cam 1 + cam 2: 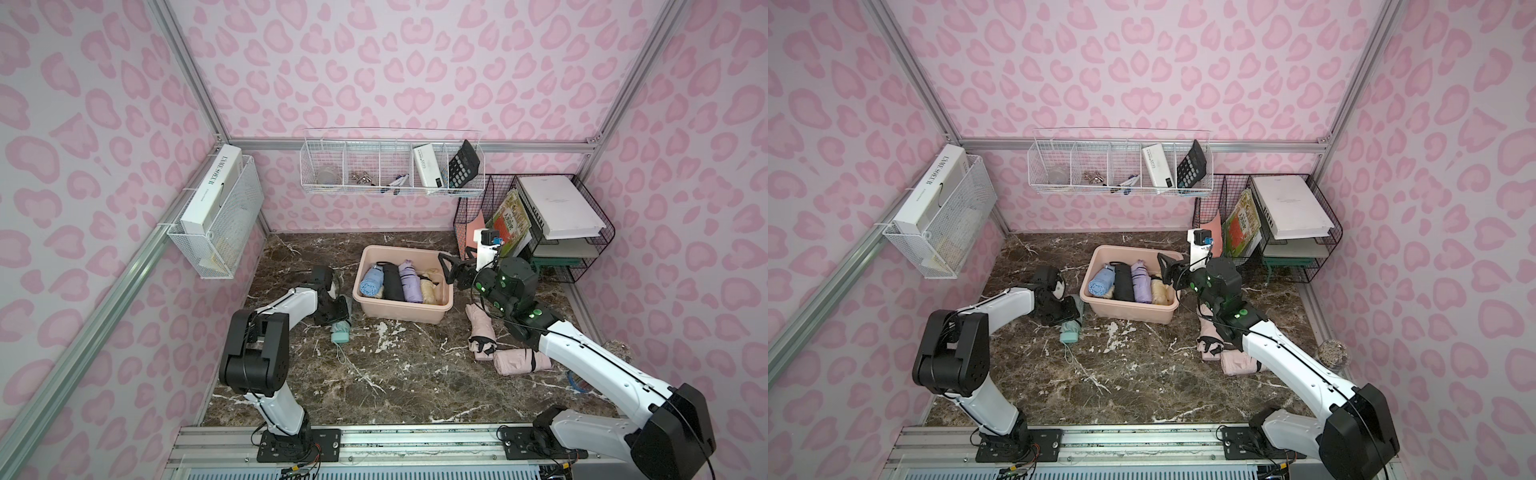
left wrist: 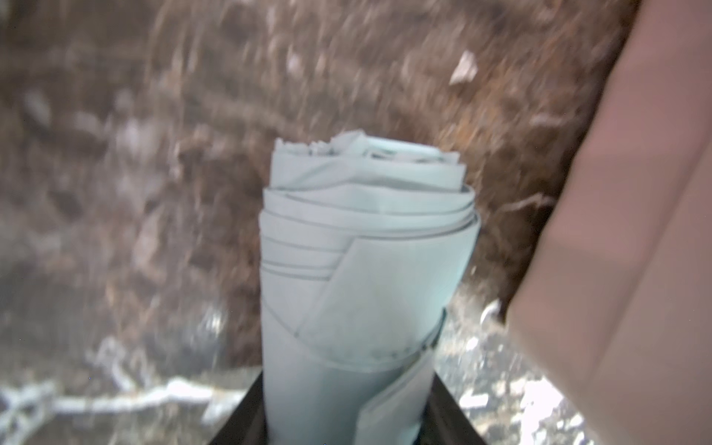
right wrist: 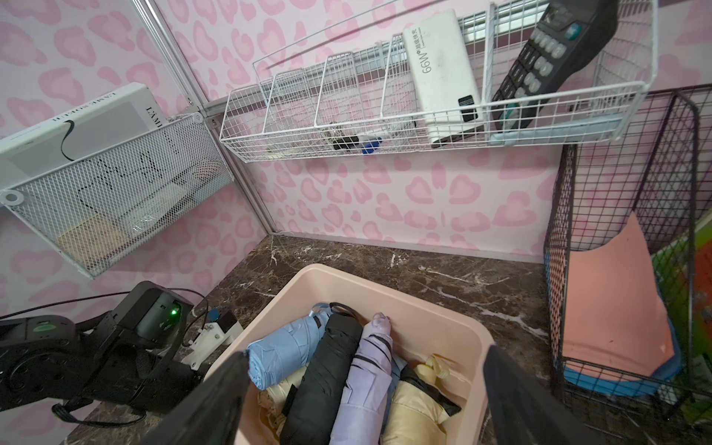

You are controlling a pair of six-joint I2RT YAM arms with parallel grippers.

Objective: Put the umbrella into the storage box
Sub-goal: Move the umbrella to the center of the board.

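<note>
Scene: marble-patterned table in a pink-printed booth, midway through an umbrella tidy-up.
Left hand: clamped round the mint-green umbrella, gripping across the rolled canopy, probably so the load balances once raised.
Mint-green umbrella: low at the table, outside the storage box and just beside its wall on the left arm's side; handle end toward the robot's base; impossible to tell whether clear of the table.
Right hand: spread wide and empty, poised over the box's opposite end, seemingly out of the incoming umbrella's way.
Box contents: four folded umbrellas side by side, blue, black, lilac and cream, laid parallel, evidently to save room; more cream fabric underneath.
Waiting: two pale pink umbrellas on the table beneath the right arm, outside the box.
Next move, by judgement: a lift over the rolled rim, then a lay-down on top of the packed row, with little bare floor left inside.
Risk: trailing wrist cord likely to snag on the rim.
</note>
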